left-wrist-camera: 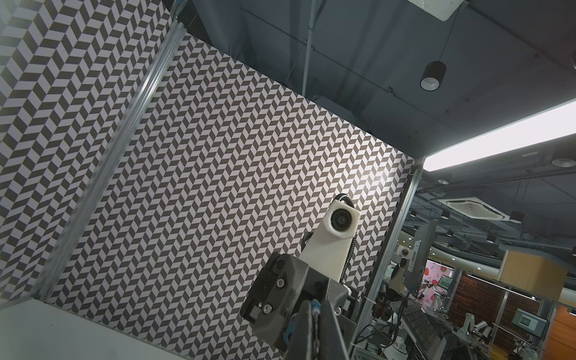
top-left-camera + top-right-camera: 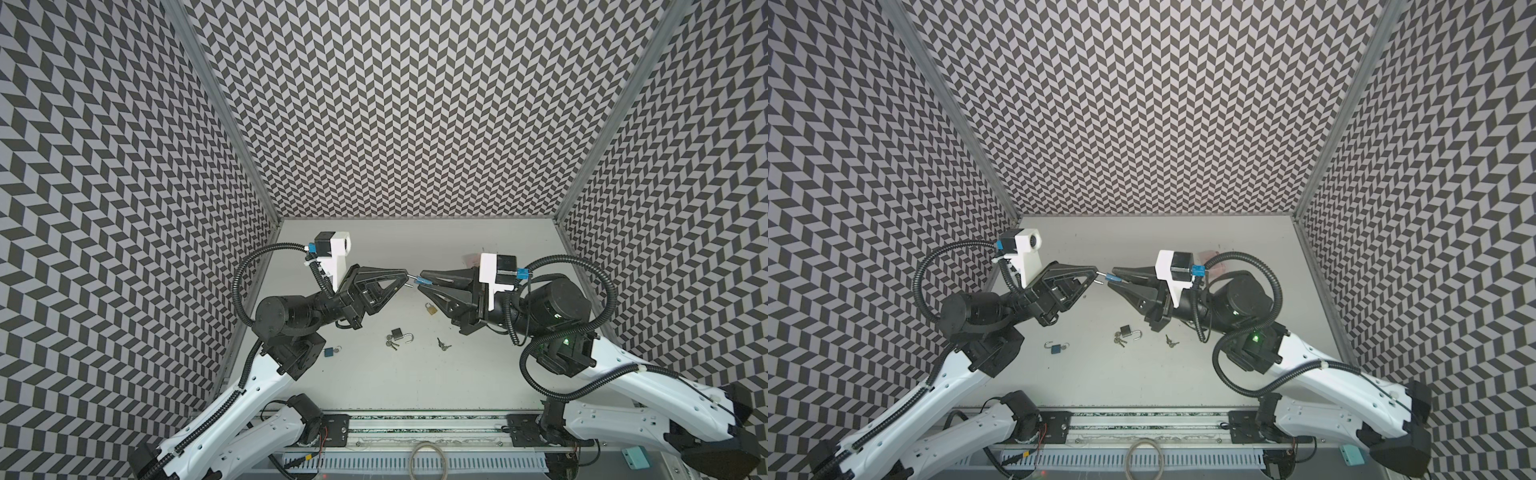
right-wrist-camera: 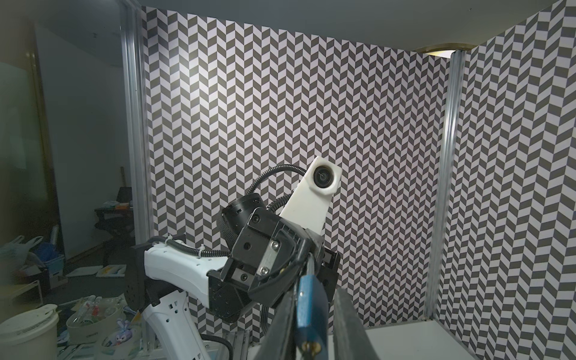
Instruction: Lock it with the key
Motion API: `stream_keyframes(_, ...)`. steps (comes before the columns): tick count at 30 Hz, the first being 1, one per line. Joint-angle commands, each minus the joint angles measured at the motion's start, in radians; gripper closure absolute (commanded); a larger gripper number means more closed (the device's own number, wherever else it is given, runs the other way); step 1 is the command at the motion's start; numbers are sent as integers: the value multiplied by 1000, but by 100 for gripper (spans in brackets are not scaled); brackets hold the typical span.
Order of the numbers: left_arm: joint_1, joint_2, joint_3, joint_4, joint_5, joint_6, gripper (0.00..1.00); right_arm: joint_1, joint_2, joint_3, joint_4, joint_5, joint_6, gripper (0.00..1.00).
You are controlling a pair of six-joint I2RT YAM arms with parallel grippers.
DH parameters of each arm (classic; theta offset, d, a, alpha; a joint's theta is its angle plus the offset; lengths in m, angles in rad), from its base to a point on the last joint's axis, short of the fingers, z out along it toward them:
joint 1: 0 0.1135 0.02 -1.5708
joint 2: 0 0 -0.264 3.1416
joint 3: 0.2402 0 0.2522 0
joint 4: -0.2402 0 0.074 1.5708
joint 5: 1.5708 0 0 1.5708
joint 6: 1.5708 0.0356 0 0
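Blue padlock (image 3: 311, 307) hangs mid-air, shackle (image 2: 411, 279) pinched in your closed left gripper (image 2: 406, 275), right gripper (image 2: 422, 279) narrow around its body, grip unclear; clamp squarely, keyhole (image 3: 309, 346) exposed, while keys (image 2: 442, 344) lie on table (image 2: 457, 374) below.

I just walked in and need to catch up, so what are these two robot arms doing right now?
The two arms meet in mid-air with a blue padlock between them. The left gripper is shut on its silver shackle; the right gripper brackets the blue body, with a gap showing on one side in its wrist view. Neither holds a key: a key set lies on the table near an open black padlock.
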Motion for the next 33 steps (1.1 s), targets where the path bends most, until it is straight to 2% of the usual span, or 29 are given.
stream_keyframes(1,-11,-10,27,49,-6,-7,100,-3,-10,-8,39,9,-1,69)
stream_keyframes(4,-15,-8,27,47,-7,-8,100,-2,-13,-8,39,9,3,68)
stream_keyframes(6,-15,-7,30,46,-9,-8,100,-2,-14,-7,36,7,6,71)
stream_keyframes(12,-21,-8,27,44,-15,-4,100,-3,-19,-5,25,11,17,89)
stream_keyframes(14,-21,-13,26,33,-19,5,100,-3,-23,-2,8,22,29,100)
stream_keyframes(16,-21,-21,32,-16,-34,40,100,-2,-19,18,-32,10,39,100)
stream_keyframes(18,-21,-29,68,-138,-47,129,99,-8,-11,58,-107,3,59,100)
stream_keyframes(20,-21,-42,115,-308,-90,248,72,-36,-14,75,-146,-37,110,100)
stream_keyframes(22,-19,-60,150,-459,-162,358,45,-106,-22,84,-168,-133,190,100)
stream_keyframes(24,-18,-64,184,-566,-212,428,30,-176,-34,86,-191,-219,252,100)
stream_keyframes(26,-19,-53,215,-641,-205,482,23,-232,-45,98,-236,-290,276,100)
stream_keyframes(28,-18,-31,239,-688,-150,526,22,-260,-48,130,-319,-344,250,100)
stream_keyframes(30,-19,-4,265,-725,-76,543,19,-264,-46,163,-411,-359,195,100)
stream_keyframes(33,-19,39,286,-751,30,588,20,-265,-49,187,-509,-345,112,100)
